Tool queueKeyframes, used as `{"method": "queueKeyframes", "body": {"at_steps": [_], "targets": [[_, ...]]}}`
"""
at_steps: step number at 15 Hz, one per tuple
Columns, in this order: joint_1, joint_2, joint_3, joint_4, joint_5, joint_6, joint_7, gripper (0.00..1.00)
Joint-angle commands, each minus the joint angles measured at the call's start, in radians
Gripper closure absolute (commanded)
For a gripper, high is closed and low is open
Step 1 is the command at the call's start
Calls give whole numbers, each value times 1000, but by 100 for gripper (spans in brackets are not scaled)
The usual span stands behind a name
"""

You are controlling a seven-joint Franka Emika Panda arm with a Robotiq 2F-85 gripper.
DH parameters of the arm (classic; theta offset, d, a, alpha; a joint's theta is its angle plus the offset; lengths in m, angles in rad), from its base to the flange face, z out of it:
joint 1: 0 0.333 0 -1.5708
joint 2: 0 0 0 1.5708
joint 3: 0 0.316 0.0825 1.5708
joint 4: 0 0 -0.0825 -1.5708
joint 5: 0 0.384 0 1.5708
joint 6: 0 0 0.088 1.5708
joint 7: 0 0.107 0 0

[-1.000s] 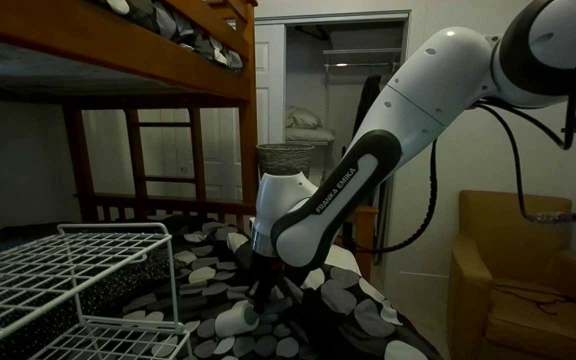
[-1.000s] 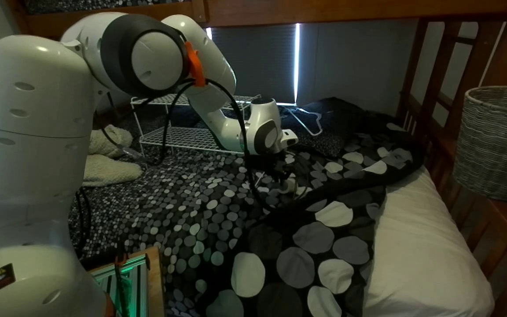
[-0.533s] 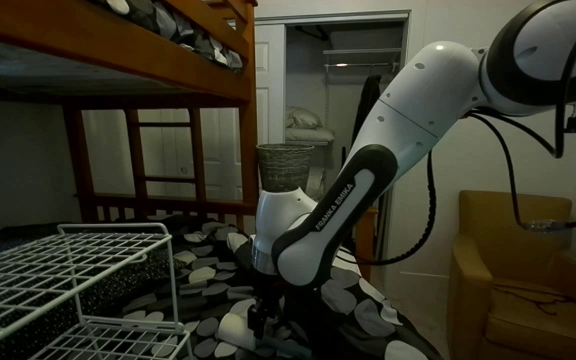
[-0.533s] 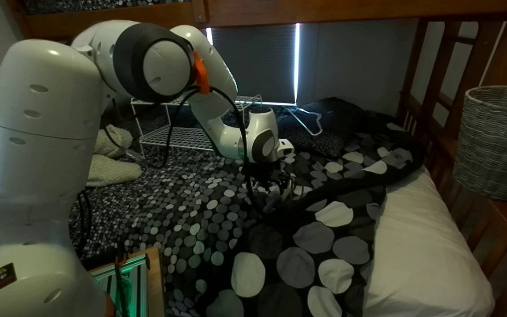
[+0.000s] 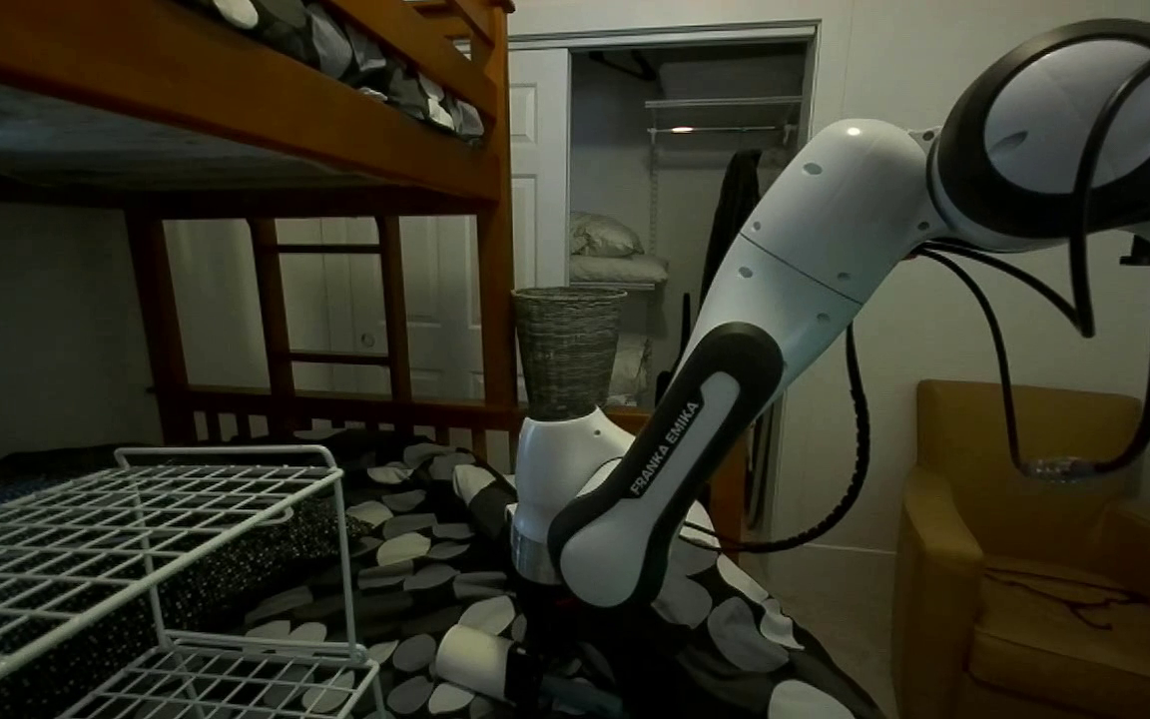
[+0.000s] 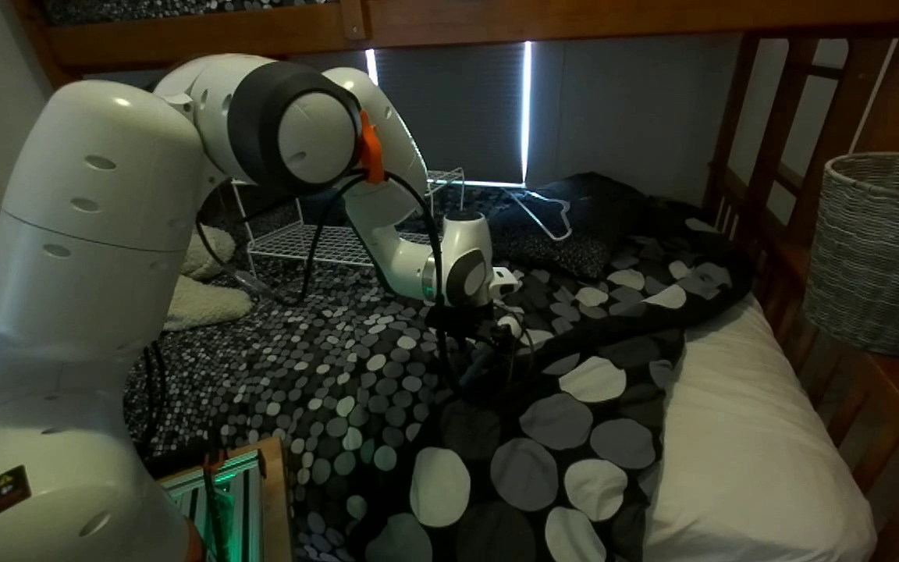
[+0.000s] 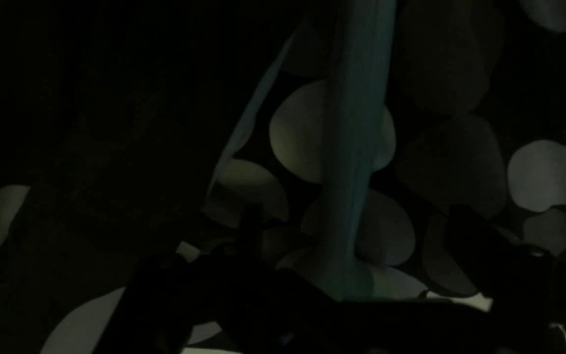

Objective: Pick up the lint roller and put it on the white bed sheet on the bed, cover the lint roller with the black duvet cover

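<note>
In an exterior view the lint roller [image 5: 473,661] lay on its side on top of the black duvet cover [image 5: 750,629], its white cylinder in plain sight. The wrist view, very dark, gave the grey-green handle [image 7: 354,132] instead, and it alone told how the gripper [image 7: 355,211] stood: the jaws were apart, the handle running between the two fingers [image 7: 477,243] with room on either side. How deep the fingers reached around it, I could not tell.

In an exterior view a black cable [image 6: 438,269] hung in front, and the gripper and shadow hid most of the lint roller; there, though, the white bed sheet [image 6: 754,437] spread broad and pale along the edge of the duvet cover, well apart from the gripper. A window blind [image 6: 449,117] rimmed with light showed in that view, too. A mustard armchair [image 5: 1044,529] stood in an exterior view, to the right of an open closet [image 5: 610,150]. Both exterior views took in the brown wooden bunk bed [image 5: 335,125], the wicker basket [image 6: 879,250] and the white wire rack [image 5: 166,576].
</note>
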Motion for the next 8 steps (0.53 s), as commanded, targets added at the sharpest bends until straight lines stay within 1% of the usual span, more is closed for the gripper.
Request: {"method": "queueKeyframes", "body": {"at_steps": [1,5,7,8], "targets": [[1,16,-10,-16,-15,30,18,29],[4,25,-22,-15,-21,37,20,62],[12,20,-37,-18,-38,41,18,75],[15,15,-43,-20,-49,41,15,84]]}}
